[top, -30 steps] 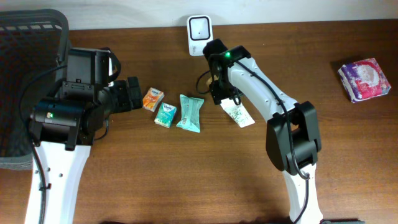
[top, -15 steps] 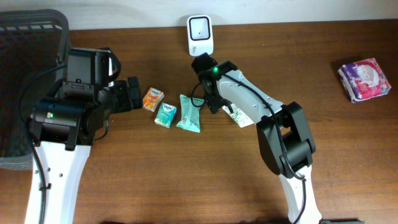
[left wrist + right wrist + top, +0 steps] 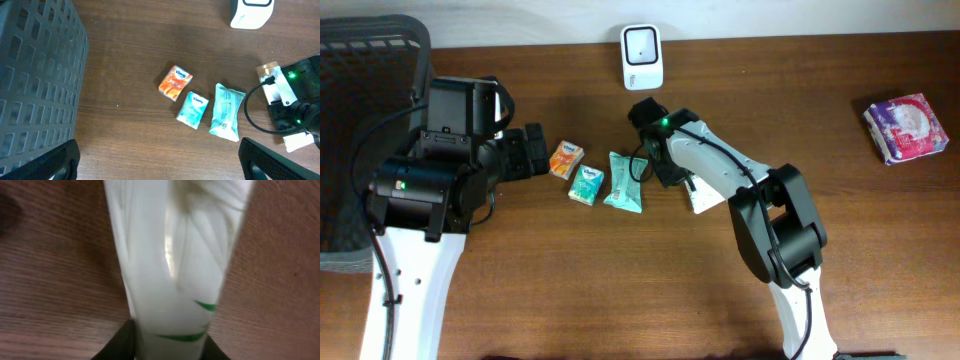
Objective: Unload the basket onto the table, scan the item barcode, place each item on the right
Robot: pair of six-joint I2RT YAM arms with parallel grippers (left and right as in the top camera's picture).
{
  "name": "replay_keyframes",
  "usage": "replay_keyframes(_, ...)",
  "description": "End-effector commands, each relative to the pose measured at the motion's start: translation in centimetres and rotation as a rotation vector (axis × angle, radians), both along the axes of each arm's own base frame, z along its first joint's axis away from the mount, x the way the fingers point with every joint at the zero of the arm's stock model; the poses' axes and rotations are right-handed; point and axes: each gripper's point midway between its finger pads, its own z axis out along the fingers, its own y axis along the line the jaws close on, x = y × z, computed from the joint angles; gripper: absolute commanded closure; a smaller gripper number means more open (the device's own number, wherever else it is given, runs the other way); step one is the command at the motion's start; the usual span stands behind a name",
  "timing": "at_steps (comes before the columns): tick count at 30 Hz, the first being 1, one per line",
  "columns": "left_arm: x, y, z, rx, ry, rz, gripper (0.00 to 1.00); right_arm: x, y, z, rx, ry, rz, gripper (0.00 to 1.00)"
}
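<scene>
White packet (image 3: pixel 170 260) lies clamped inside the right end effector (image 3: pixel 168 347).

Glossy white plastic packet (image 3: pixel 170 280), matt wooden table (image 3: pixel 620 290)

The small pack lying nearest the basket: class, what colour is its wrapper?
The small pack is orange, seen best in the left wrist view.
</scene>
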Motion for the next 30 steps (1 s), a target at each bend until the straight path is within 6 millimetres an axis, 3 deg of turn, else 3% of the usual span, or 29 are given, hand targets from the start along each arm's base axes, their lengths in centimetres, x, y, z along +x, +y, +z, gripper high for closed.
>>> replay_keyframes(1, 0.1, 0.2, 0.4, -0.002, -0.012, 0.012, 0.01, -0.5, 2.5, 1.5, 0.169, 0.079, -0.017, 0.82)
replay_keyframes(5, 0.1, 0.2, 0.4, -0.002, -0.011, 0.012, 0.01, -0.8, 3.4, 3.5, 0.345, 0.173, -0.054, 0.83)
replay_keyframes(6, 0.1, 0.2, 0.4, -0.002, -0.011, 0.012, 0.01, -1.1, 3.4, 3.6, 0.395, 0.207, -0.065, 0.85)
replay_keyframes(7, 0.1, 0.2, 0.4, -0.002, -0.011, 0.012, 0.01, -1.3, 2.9, 3.7, 0.458, 0.252, -0.102, 0.94)
replay_keyframes(8, 0.1, 0.2, 0.4, -0.002, -0.011, 0.012, 0.01, -1.3, 2.4, 3.8, 0.486, 0.27, -0.124, 0.94)
replay_keyframes(10, 0.1, 0.2, 0.4, -0.002, -0.012, 0.012, 0.01, -1.1, 0.6, 3.8, 0.479, 0.282, -0.131, 0.72)
replay_keyframes(11, 0.1, 0.2, 0.4, -0.002, -0.011, 0.012, 0.01, -1.1, 0.3, 3.9, 0.462, 0.281, -0.127, 0.67)
replay_keyframes(15, 0.1, 0.2, 0.4, -0.002, -0.011, 0.012, 0.01, -0.9, -0.3, 5.9, 0.324, 0.193, -0.132, 0.62)
replay_keyframes(17, 0.1, 0.2, 0.4, -0.002, -0.011, 0.012, 0.01, -1.4, 1.2, 6.9, 0.263, 0.156, -0.101, 0.6)
replay_keyframes(20, 0.1, 0.2, 0.4, -0.002, -0.011, 0.012, 0.01, -2.3, 2.8, 6.8, 0.103, 0.053, -0.126, 0.51)
replay_keyframes(23, 0.1, 0.2, 0.4, -0.002, -0.012, 0.012, 0.01, -2.1, 2.6, 7.5, -0.071, -0.142, -0.214, 0.38)
replay_keyframes(25, 0.1, 0.2, 0.4, -0.002, -0.012, 0.012, 0.01, -2.6, 3.1, 6.8, -0.084, -0.172, -0.239, 0.34)
replay_keyframes(30, 0.1, 0.2, 0.4, -0.002, -0.012, 0.012, 0.01, -2.9, 3.1, 2.6, -0.074, -0.18, -0.236, 0.34)
